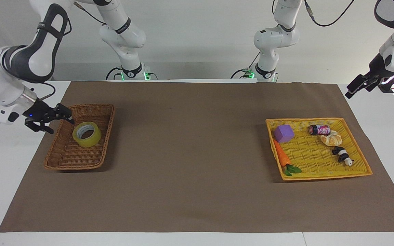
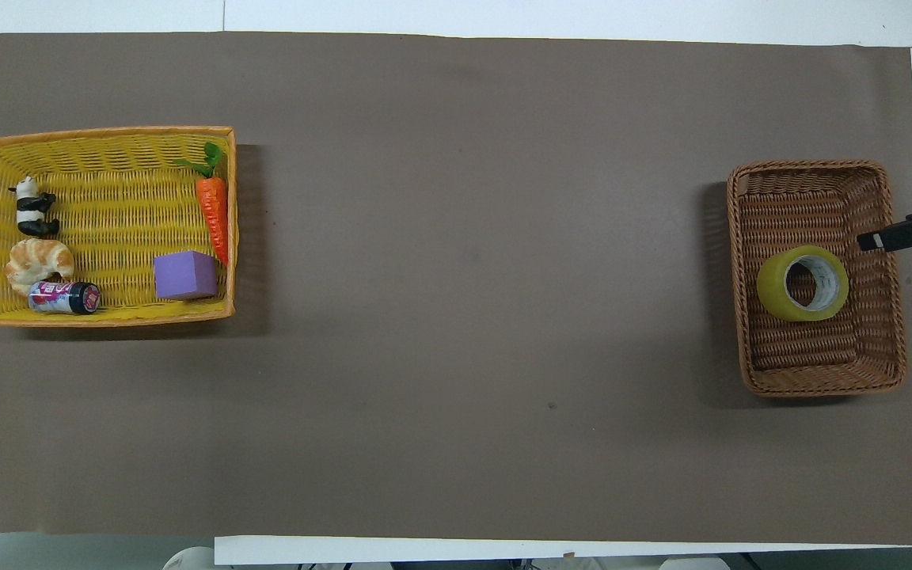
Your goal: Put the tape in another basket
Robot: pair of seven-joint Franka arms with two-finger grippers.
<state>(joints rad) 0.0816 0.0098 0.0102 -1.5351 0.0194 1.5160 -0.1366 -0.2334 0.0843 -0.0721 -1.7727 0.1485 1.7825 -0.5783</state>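
Brown paper-covered table (image 1: 197, 191), woven wicker basket (image 1: 63, 160) at the right arm's end, glossy yellow tape (image 1: 87, 134) lying inside, hole tilted upward, right gripper (image 1: 58, 120) fingers spread over basket's edge, left gripper (image 1: 357, 87) waiting, fingers spread.

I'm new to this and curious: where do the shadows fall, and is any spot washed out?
Facing view: a soft shadow lies on the mat beside the brown basket and beside the yellow tray; the table's corner near the left gripper is glaring white. Overhead view: each container again has a dark band alongside.
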